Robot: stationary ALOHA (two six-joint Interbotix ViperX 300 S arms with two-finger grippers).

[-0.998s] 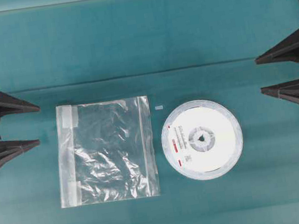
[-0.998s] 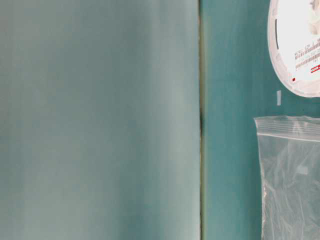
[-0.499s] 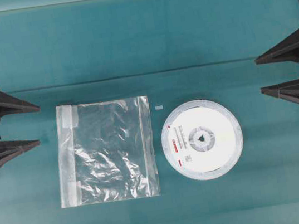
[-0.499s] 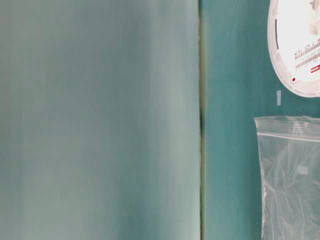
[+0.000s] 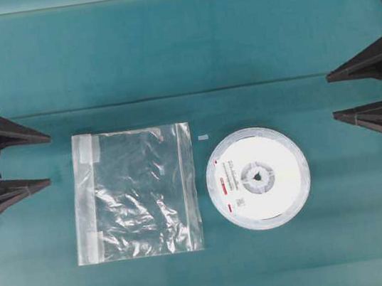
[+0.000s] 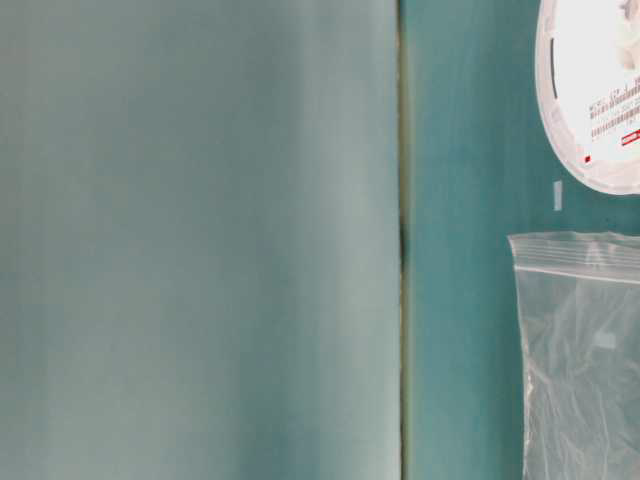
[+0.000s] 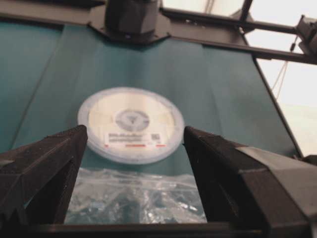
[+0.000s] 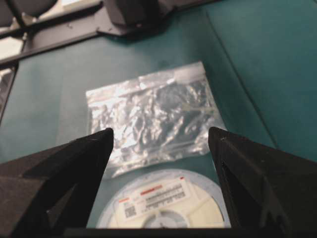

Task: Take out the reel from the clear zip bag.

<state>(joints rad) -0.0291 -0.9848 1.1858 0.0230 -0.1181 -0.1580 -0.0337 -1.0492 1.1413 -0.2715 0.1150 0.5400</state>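
Note:
The white reel (image 5: pixel 258 177) lies flat on the teal cloth, right of the clear zip bag (image 5: pixel 135 192) and apart from it by a narrow gap. The bag is crinkled, lies flat and holds nothing that I can see. In the left wrist view the reel (image 7: pixel 130 124) lies beyond the bag (image 7: pixel 136 196); in the right wrist view the bag (image 8: pixel 153 115) lies beyond the reel (image 8: pixel 163 203). My left gripper (image 5: pixel 50 160) stands open at the left edge, my right gripper (image 5: pixel 330 97) open at the right edge. Neither touches anything.
A small white scrap of tape (image 5: pixel 203 137) lies on the cloth between bag and reel, toward the back. A fold line in the cloth (image 5: pixel 184 94) runs across the table. Both arm bases (image 7: pixel 131 20) (image 8: pixel 131 12) stand at the table's ends.

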